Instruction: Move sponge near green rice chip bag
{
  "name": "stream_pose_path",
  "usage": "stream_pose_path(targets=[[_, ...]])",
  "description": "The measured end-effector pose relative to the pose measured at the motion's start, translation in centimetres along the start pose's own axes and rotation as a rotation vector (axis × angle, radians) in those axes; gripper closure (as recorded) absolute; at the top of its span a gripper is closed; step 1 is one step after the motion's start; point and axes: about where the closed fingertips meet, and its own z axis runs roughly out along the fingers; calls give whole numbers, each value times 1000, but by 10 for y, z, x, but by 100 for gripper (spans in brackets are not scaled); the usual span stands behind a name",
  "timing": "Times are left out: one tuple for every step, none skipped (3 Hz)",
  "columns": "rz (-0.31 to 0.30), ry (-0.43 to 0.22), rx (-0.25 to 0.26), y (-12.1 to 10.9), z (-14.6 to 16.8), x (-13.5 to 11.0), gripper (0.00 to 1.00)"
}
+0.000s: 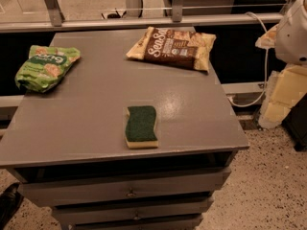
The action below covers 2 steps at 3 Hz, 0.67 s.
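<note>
Drawers (129, 190) closest, stacked under the front lip of the counter (86, 114), all pushed in.

Left, back corner: green rice chip bag (45, 67), lying flat and a bit crumpled, label up, its outer end at the counter's left edge. It is the target, so it likely needs no handling.

Centre, near the front edge: sponge (141, 126), flat, green scrub side up, yellow foam showing along the near side, long axis running front to back. It is well apart from the green bag, with only bare counter between them. Task not yet begun, by the look of it. Lying flat with open sides, it should take a pinch from above across its narrow width; the foam will give under pressure.

Right of centre, back: brown snack bag (172, 47), flat, well apart from both. It is a decoy and sits off the likely path.

Far right edge: a white rounded robot part (293, 30), off the counter. The gripper is in view there, fully released; nothing touches the sponge.
</note>
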Motion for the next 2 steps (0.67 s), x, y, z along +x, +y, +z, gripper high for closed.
stream_pose_path(targets=[[6, -9, -3, 1, 2, -2, 0], [83, -128, -45, 12, 32, -32, 0]])
